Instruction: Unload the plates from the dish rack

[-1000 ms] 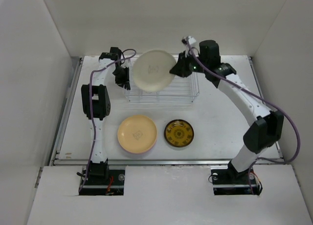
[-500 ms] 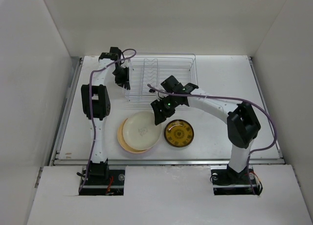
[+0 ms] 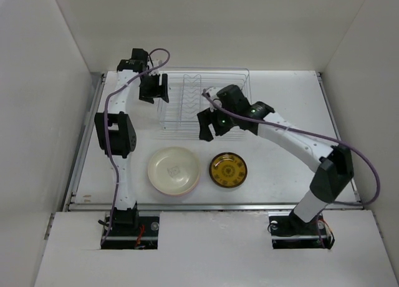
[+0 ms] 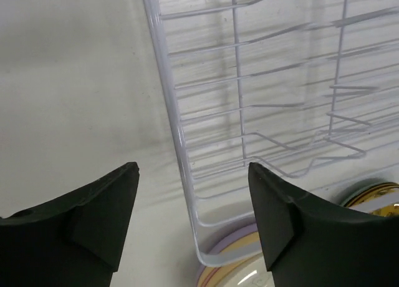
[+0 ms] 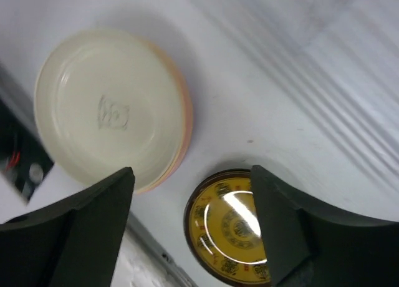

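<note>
The dish rack (image 3: 212, 103) of thin white wire stands at the back, and I see no plate in its slots. A cream plate (image 3: 174, 170) with a small centre mark tops a stack at the front; pink, yellow and lavender rims (image 4: 234, 262) show under it. An amber patterned plate (image 3: 227, 170) lies beside the stack. My left gripper (image 3: 154, 87) is open at the rack's left end, its fingers on either side of the rim wire (image 4: 179, 143) without touching it. My right gripper (image 3: 206, 125) hangs open and empty over the rack's front edge, above the cream plate (image 5: 112, 106) and the amber plate (image 5: 234, 228).
White walls close in the table on the left, back and right. A metal rail (image 3: 212, 206) runs along the front edge, close to both plate piles. Purple cables loop off each arm.
The right gripper carried the cream plate from the rack down onto the stack, opened, and rose back toward the rack. The left gripper opened off the rack's left end and lifted slightly.
</note>
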`<state>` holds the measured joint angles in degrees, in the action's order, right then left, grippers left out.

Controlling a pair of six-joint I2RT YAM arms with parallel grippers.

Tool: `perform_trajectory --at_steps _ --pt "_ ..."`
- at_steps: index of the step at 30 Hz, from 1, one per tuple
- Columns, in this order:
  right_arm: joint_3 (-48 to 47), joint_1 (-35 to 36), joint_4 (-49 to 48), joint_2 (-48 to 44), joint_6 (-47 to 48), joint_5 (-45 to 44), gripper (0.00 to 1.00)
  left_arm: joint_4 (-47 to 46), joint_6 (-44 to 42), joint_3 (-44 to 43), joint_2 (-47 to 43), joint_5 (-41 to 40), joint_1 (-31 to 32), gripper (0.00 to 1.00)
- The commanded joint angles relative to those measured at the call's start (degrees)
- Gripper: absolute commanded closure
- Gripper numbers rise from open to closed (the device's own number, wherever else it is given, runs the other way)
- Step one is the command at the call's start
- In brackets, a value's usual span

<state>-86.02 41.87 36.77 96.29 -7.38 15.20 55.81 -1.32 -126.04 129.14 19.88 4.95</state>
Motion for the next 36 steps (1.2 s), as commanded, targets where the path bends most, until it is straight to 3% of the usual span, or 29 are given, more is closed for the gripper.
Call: perform_trajectory --at_steps 1,2,3,4,6,7,10,12,16,24,36 --pt "0.3 -2.7 -5.9 -8.8 -9.2 -22.4 0.16 0.4 -1.8 -0.6 -7.4 -0.8 -0.3 0.31" --pt "0.8 -3.4 -5.9 -10.7 -11.7 -30.9 0.12 0.4 -1.8 -0.6 -9.3 -1.4 -0.3 0.24" --pt "2.3 -4.6 -6.4 -14.4 -15.6 -49.0 0.03 0.4 -1.8 -0.6 -10.6 -3.5 -0.3 0.1" --pt "3.5 -5.2 -7.1 -16.2 -16.6 -58.0 0.03 0.4 -1.8 -0.6 -11.9 -3.5 -0.3 0.03" --pt "7.6 -8.1 -10.4 -21.0 -16.6 -78.8 0.0 -1.2 -1.8 0.3 -16.6 -11.4 -0.3 0.0" --pt "8.4 -9.6 -11.0 -22.4 -16.6 -83.2 0.0 -1.8 -1.8 1.0 -18.3 -11.4 -1.0 0.0" --pt "11.4 -16.2 -14.0 -26.7 -13.8 -90.4 0.0 -3.7 0.3 4.3 -25.3 -27.2 -2.5 0.0" --pt "14.6 -19.1 -19.1 -28.6 -4.7 -90.4 0.0 -4.5 0.9 6.0 -28.6 -40.8 -3.6 0.0" --pt "22.0 -21.7 -28.3 -31.9 4.8 -84.2 0.0 -5.9 1.4 10.6 -37.9 -55.4 -7.6 0.0" --pt "23.6 -21.7 -34.0 -36.4 3.3 -76.6 0.0 -9.5 -1.0 25.8 -50.9 -55.2 -11.2 0.0" --pt "23.1 -21.7 -34.7 -36.4 -4.6 -76.0 0.0 -8.4 -1.0 25.3 -49.9 -54.7 -11.7 0.0"
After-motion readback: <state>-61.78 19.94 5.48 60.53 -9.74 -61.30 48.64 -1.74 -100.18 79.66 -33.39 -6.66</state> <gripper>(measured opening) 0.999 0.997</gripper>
